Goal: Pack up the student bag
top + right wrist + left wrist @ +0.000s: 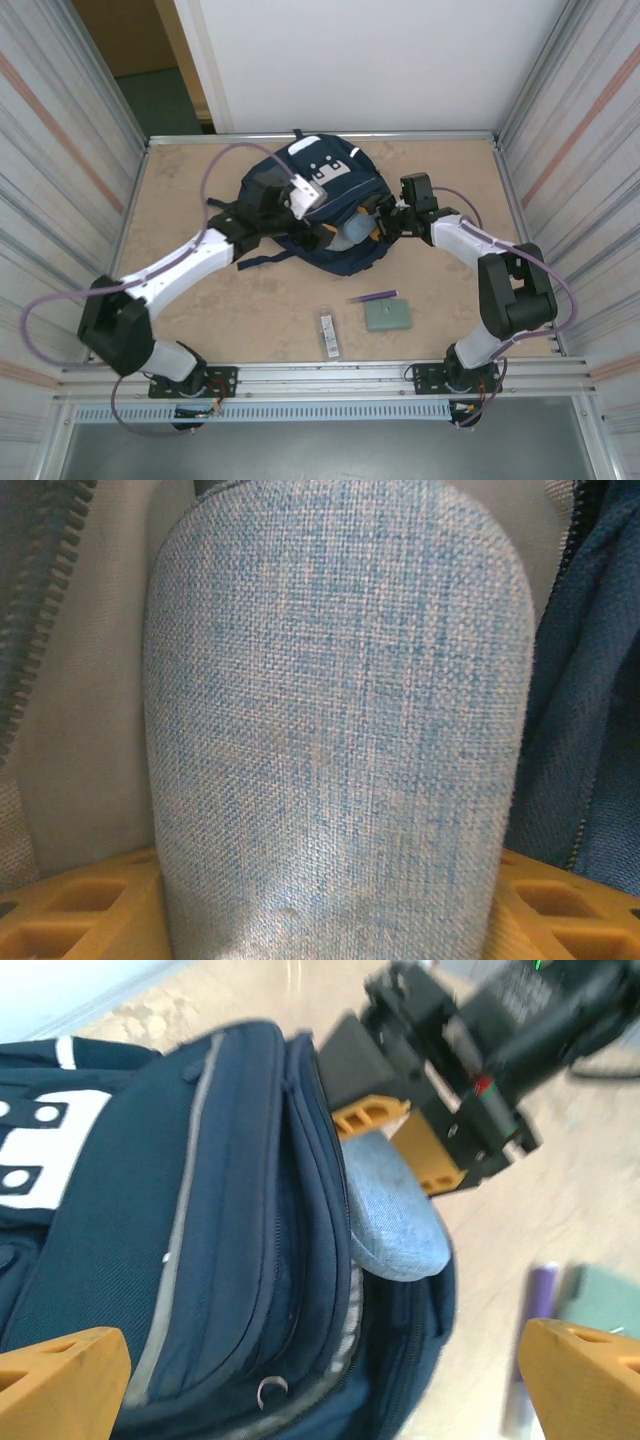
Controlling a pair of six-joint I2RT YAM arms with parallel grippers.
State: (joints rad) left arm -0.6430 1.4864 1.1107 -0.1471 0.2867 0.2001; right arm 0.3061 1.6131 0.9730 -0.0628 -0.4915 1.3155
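Note:
The student bag (318, 205), navy with white buckle patches, lies at the back middle of the table with its main zip open and pale grey lining (80, 730) showing. A light-blue woven fabric pouch (340, 710) stands in that opening, and my right gripper (320, 925) is shut on its near end, an orange finger on each side. From the top the right gripper (388, 224) is at the bag's right edge, the pouch (356, 232) half inside. My left gripper (320, 1385) hangs open and wide over the bag's zipped rim (300, 1290), holding nothing.
On the bare table in front of the bag lie a purple pen (373, 296), a grey-green flat pad (387, 316) and a small clear rectangular packet (329, 334). Ribbed metal walls close in the left and right sides. The arm bases sit on the near rail.

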